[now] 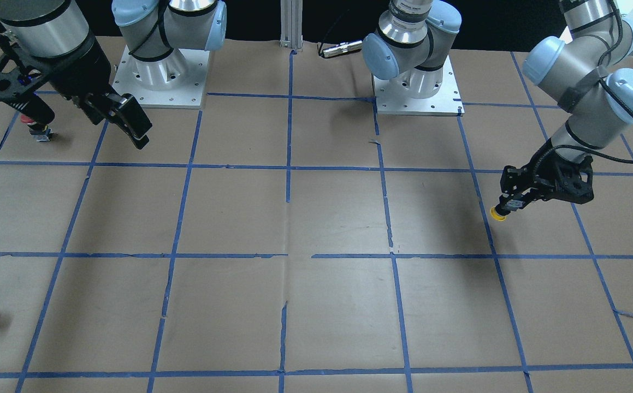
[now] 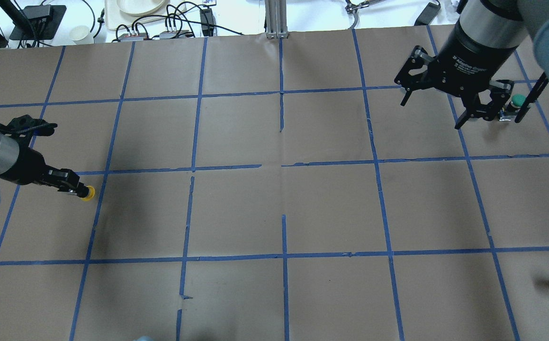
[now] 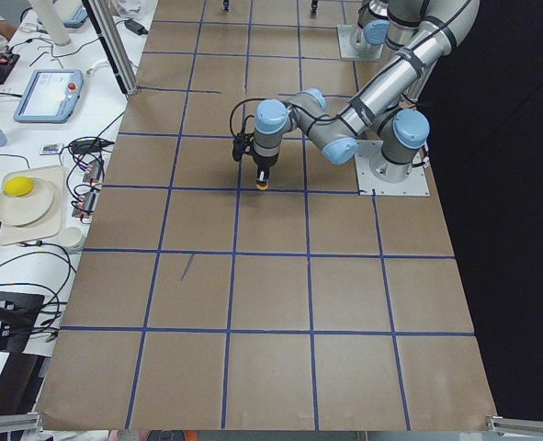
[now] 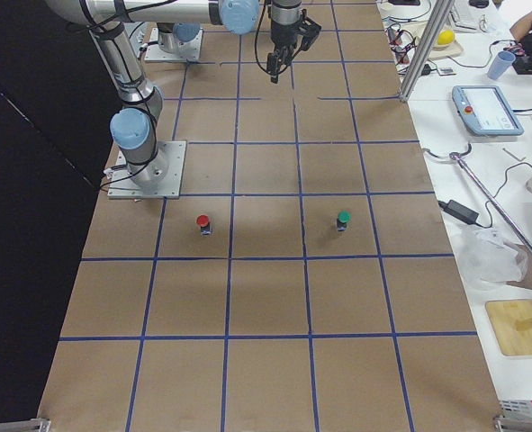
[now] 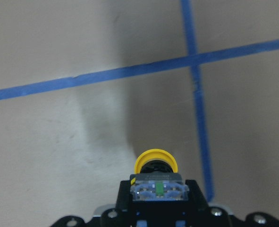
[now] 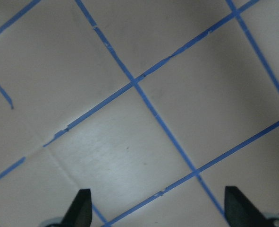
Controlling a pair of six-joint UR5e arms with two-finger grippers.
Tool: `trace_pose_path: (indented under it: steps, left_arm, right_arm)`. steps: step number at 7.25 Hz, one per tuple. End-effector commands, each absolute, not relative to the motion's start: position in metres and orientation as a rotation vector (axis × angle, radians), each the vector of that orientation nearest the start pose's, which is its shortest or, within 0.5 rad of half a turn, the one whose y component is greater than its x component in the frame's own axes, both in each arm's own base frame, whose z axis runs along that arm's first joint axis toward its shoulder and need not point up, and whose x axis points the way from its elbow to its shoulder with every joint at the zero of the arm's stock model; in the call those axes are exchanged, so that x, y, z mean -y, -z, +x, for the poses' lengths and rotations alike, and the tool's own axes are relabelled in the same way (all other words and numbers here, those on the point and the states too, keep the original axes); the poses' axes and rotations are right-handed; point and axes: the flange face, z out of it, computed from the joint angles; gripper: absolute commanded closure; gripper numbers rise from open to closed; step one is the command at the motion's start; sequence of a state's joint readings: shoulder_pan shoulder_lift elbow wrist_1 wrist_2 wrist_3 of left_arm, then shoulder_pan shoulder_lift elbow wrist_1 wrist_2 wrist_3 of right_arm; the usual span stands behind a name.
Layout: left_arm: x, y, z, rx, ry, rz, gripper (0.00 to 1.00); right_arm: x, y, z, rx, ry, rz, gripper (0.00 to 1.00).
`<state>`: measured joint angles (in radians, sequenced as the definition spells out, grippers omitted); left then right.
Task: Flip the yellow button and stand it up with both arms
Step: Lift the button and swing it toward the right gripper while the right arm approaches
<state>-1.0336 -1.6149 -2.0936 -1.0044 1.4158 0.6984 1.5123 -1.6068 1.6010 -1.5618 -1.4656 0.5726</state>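
- Open brown table (image 2: 302,208) stretches far past the tape crossing (image 5: 194,59); my right gripper (image 6: 157,190) hangs well beyond it, jaws wide apart
- The yellow button (image 5: 155,163) sits near that crossing, clamped in my left gripper (image 2: 76,188): round yellow cap forward, clear-grey block toward me
- My grip hides its sides; the cap is held clear of the table

Brown blue-taped table (image 4: 266,297), red-capped button (image 4: 202,221) and green-capped button (image 4: 343,220) upright, well apart, right hand (image 4: 281,65) hanging above far squares.
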Motion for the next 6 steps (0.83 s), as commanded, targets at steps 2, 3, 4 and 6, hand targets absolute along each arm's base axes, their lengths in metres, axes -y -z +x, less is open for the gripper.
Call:
trace_pose_path:
  steps: [2, 3, 4, 6]
  left_arm:
    - [0.459, -0.315, -0.011, -3.579, 0.271, 0.167, 0.72]
    - [0.455, -0.328, -0.035, -3.664, 0.304, 0.132, 0.73]
    - [0.451, -0.344, -0.064, -3.802, 0.349, 0.027, 0.73]
    - [0.449, -0.373, -0.115, -4.087, 0.383, -0.172, 0.75]
  right_arm:
    - [0.507, -0.493, 0.11, -2.412, -0.214, 1.216, 0.0]
    - [0.516, -0.494, 0.09, -2.309, -0.244, 1.281, 0.0]
    - [0.518, -0.489, 0.089, -2.24, -0.281, 1.272, 0.0]
    - [0.529, -0.475, 0.094, -2.127, -0.39, 1.295, 0.0]
